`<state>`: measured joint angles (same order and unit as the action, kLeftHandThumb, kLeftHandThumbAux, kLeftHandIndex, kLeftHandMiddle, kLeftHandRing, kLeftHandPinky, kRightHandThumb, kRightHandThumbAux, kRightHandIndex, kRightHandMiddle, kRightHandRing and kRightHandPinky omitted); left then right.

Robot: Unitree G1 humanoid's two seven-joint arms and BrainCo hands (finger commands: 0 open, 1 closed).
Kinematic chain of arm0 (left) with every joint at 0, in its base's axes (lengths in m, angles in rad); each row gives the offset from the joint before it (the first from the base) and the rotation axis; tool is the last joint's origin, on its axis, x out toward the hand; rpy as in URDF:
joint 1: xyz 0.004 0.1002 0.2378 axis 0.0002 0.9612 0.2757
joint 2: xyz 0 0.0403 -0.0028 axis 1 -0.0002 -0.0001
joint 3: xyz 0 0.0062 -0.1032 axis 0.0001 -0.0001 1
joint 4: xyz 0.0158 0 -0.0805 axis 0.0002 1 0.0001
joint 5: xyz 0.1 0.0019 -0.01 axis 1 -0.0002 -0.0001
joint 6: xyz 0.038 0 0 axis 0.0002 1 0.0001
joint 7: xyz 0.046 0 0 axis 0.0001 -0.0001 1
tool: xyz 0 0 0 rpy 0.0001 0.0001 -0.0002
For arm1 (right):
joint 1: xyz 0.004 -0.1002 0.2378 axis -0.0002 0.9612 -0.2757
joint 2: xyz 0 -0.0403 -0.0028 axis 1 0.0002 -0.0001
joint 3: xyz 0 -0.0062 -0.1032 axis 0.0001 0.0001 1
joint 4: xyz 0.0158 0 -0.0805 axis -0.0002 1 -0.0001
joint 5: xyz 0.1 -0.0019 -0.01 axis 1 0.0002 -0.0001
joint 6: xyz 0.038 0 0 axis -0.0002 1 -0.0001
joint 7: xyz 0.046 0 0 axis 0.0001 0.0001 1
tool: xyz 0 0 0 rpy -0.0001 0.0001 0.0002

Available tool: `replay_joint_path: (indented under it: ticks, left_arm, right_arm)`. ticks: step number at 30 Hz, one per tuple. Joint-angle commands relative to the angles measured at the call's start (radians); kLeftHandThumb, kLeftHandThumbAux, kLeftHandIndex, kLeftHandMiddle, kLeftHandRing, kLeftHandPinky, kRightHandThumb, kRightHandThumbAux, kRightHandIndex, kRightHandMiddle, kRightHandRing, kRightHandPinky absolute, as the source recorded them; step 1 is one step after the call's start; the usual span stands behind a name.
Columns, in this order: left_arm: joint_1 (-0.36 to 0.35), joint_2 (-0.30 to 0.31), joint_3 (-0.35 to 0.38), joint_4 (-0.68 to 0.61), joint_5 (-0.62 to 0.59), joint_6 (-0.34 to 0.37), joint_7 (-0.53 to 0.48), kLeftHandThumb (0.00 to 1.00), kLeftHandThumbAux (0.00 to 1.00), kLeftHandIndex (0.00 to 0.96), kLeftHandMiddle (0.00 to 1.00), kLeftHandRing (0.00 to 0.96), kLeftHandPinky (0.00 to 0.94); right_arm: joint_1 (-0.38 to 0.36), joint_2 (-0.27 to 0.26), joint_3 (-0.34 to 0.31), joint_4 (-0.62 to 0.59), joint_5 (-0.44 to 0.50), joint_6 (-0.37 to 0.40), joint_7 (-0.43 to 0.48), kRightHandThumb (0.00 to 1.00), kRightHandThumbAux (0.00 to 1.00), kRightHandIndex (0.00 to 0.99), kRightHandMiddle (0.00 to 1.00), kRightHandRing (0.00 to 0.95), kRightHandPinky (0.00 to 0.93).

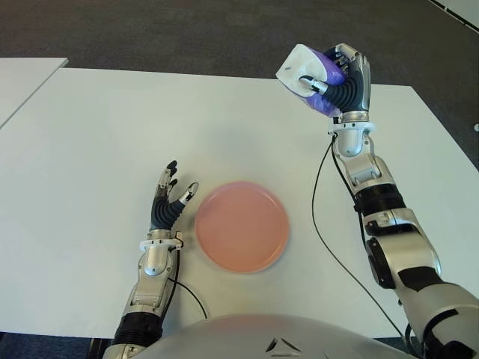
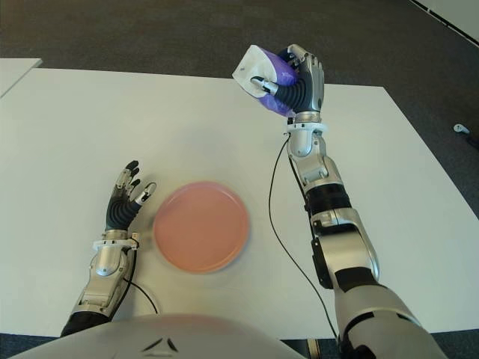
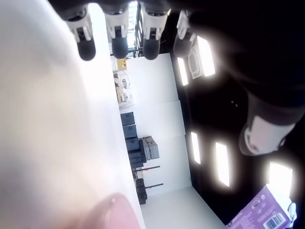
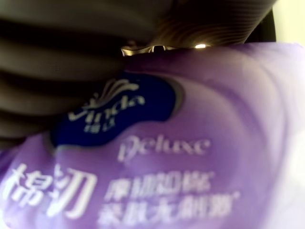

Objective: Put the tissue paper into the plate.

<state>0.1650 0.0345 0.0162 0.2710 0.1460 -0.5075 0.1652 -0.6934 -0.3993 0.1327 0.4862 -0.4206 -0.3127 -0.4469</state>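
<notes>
- The round, shallow pink plate with a smooth matte face lies nearest the robot's body on the plain white table; nothing is in it.
- Just beside the plate's left edge shows the left hand, pale jointed fingers with black tips, spread and relaxed, grasping nothing; its wrist view shows the fingertips fanned out with no object between them.
- A thin black cable runs along the right forearm over the table, between the plate and the arm.
- Farther back and to the right, well apart from the plate, the right hand is raised near the table's far edge, clenched around the soft purple-and-white plastic-wrapped pack of tissue paper. The glossy wrapper, printed with white lettering, fills the right wrist view, with ribbed dark fingers pressed across it.
- The pack looks squashy and rectangular, its white end turned toward the table's middle.
- Judged from this, the grasp-and-lift step is done and the carry is in hand.
- The next move calls for bringing the pack back toward the body and leftward until it is over the plate, lowering it, then loosening the fingers; the slick, yielding wrapper could slip if the grip eases too soon.
</notes>
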Motion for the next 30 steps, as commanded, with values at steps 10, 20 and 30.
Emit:
replay_joint_path:
  ticks: [10, 20, 30]
  left_arm:
    - [0.008, 0.001, -0.006, 0.022, 0.003, 0.026, -0.009, 0.000, 0.522, 0.000, 0.000, 0.000, 0.000]
    - [0.012, 0.006, -0.010, 0.016, 0.004, 0.020, -0.015, 0.000, 0.514, 0.000, 0.000, 0.000, 0.000]
    - [0.001, 0.009, -0.009, 0.036, 0.012, 0.012, -0.004, 0.000, 0.512, 0.000, 0.000, 0.000, 0.000]
  right_arm:
    - [0.216, 0.072, -0.017, -0.445, 0.075, 0.146, 0.249, 0.857, 0.676, 0.404, 0.530, 0.864, 0.816]
    - [0.480, 0.122, 0.101, -0.813, -0.036, 0.227, 0.370, 0.856, 0.676, 0.402, 0.536, 0.873, 0.844]
    - [0.575, 0.031, 0.150, -0.854, -0.011, 0.140, 0.585, 0.856, 0.677, 0.399, 0.539, 0.866, 0.861]
